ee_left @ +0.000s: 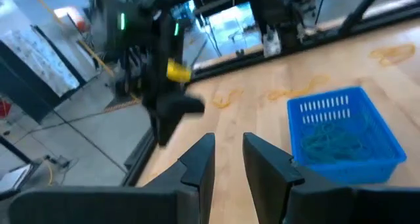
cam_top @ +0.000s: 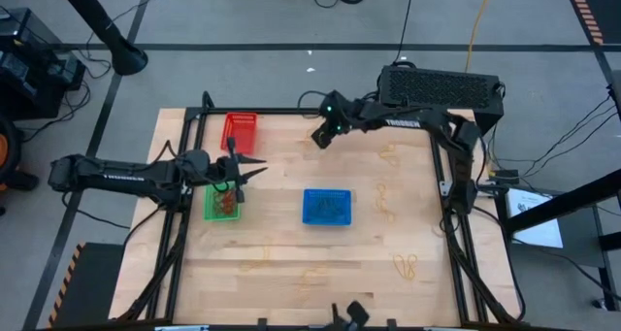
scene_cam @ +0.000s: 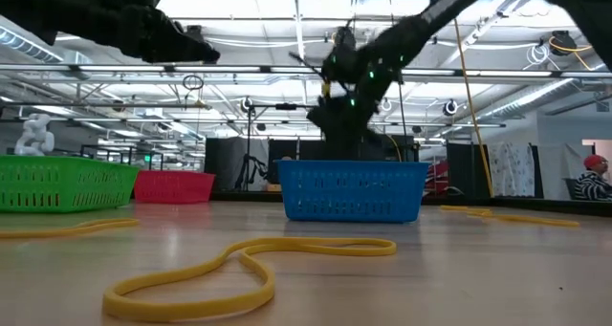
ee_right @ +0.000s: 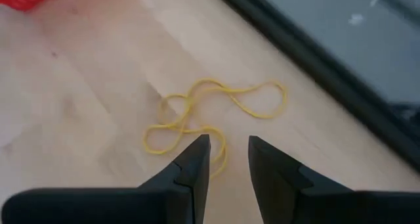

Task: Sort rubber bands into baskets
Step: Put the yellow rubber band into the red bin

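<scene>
Three baskets stand on the wooden table: a red basket (cam_top: 241, 132) at the far left, a green basket (cam_top: 223, 203) with some reddish rubber bands in it, and a blue basket (cam_top: 327, 207) mid-table holding blue bands (ee_left: 328, 142). Yellow rubber bands lie loose on the table (cam_top: 388, 156) (cam_top: 406, 265). My left gripper (ee_left: 228, 152) hovers over the green basket's far side (cam_top: 260, 168), open, with nothing between its fingers. My right gripper (ee_right: 228, 152) hangs near the table's far edge (cam_top: 318, 137), open and tilted down over a tangled yellow band (ee_right: 210, 115), clear of it.
More yellow bands lie near the front edge (cam_top: 257, 265) (cam_top: 315, 276) and right of the blue basket (cam_top: 385, 203); one large band lies close to the low camera (scene_cam: 239, 264). A dark frame rail (ee_right: 341, 79) runs along the table's far edge, just beyond the right gripper.
</scene>
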`<move>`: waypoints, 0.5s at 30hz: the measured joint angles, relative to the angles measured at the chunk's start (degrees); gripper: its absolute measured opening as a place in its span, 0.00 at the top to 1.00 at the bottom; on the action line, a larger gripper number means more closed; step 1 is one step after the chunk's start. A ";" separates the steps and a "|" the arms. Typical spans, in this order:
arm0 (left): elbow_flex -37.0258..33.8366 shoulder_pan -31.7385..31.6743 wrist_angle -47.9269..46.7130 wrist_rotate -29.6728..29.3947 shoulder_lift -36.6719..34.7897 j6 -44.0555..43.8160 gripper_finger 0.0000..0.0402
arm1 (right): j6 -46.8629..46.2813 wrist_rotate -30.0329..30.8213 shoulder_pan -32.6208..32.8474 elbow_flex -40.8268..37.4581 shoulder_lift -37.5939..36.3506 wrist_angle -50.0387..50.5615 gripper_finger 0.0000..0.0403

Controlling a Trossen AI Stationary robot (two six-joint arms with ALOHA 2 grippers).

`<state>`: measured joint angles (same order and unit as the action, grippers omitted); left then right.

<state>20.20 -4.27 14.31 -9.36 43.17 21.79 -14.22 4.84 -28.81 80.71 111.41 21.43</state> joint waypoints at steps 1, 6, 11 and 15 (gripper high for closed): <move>0.04 0.00 0.82 0.59 0.31 -0.01 0.78 | -0.06 -2.14 -1.23 0.00 1.10 -0.35 0.76; 0.05 -0.69 2.32 5.24 0.63 0.62 0.78 | -1.05 -14.12 -4.65 0.02 5.13 -4.94 0.76; 0.05 -1.70 2.60 6.69 0.67 1.53 0.78 | 0.35 -14.37 -4.92 0.02 8.25 -4.82 0.76; 0.05 -2.14 2.72 6.97 0.67 1.20 0.78 | 1.21 -15.22 -4.54 0.03 9.86 -5.00 0.76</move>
<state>20.25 -6.42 17.03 -2.39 43.83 23.00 -13.01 -10.38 -33.35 80.74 121.28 16.43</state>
